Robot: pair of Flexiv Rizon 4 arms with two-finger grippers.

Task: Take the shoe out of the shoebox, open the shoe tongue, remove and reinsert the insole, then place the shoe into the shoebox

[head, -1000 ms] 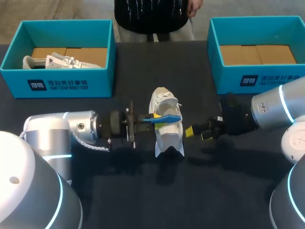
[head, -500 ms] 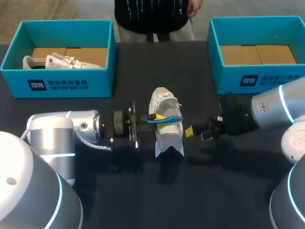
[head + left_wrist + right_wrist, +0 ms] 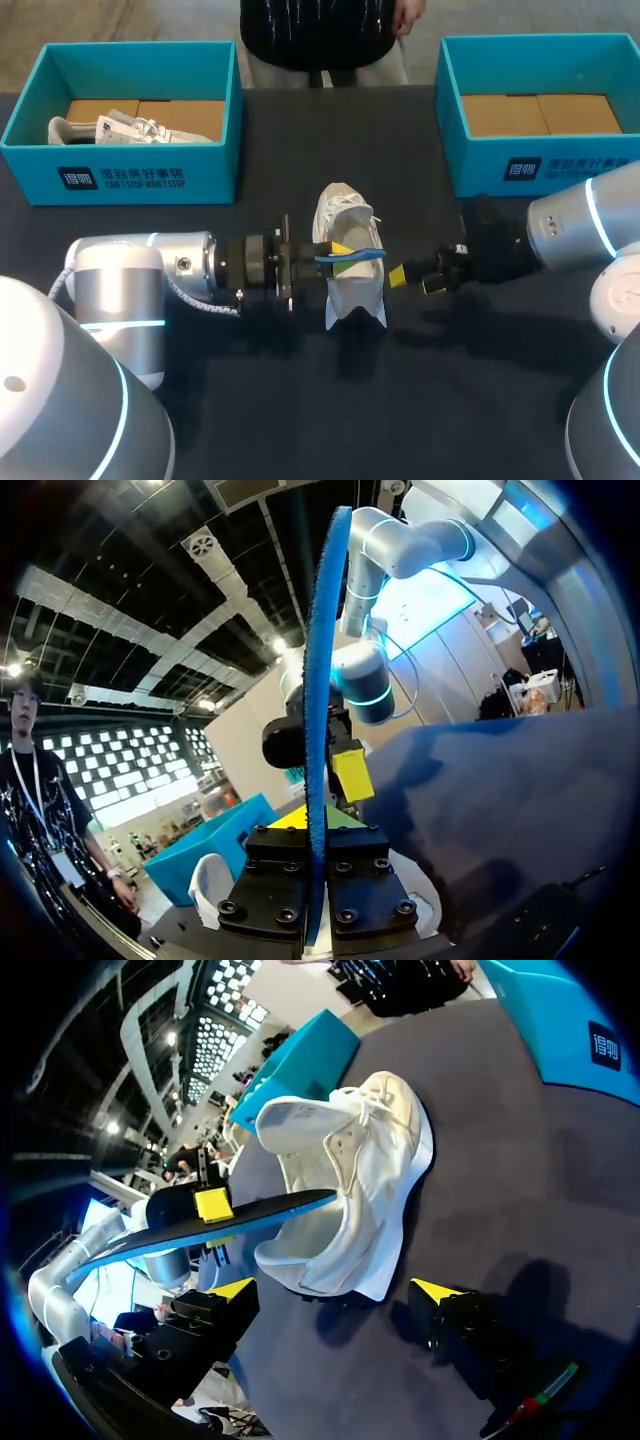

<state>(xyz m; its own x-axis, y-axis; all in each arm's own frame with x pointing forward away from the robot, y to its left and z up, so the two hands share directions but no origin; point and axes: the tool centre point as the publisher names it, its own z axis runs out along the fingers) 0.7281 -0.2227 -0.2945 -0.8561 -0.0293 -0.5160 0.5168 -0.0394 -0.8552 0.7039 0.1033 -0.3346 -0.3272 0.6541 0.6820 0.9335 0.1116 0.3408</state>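
Just left of the shoe (image 3: 352, 275), the left gripper (image 3: 338, 256) is gripping the blue insole (image 3: 362, 255) between its two fingers, clenched on it from both sides. The left wrist view is showing the insole (image 3: 318, 700) edge-on, pinched between the finger blocks of that gripper (image 3: 312, 825). The insole is reaching crosswise over the shoe's open mouth; whether it is touching the shoe cannot be told.

Just right of the shoe, the right gripper (image 3: 412, 277) is hovering low over the dark table (image 3: 300, 400) with its fingers spread and holding nothing. Its wrist view is showing the white shoe (image 3: 360, 1180) ahead of the open fingers, standing on its sole with the mouth gaping, and the insole (image 3: 270, 1210) coming in over it from the far side.

The shoe itself is sitting on the table outside both boxes, roughly midway between them.

Farther back and left of the shoe, a teal shoebox (image 3: 140, 175) is holding a second white shoe (image 3: 115, 128). Farther back and right of the shoe, another teal shoebox (image 3: 540, 165) is showing only its brown cardboard floor.
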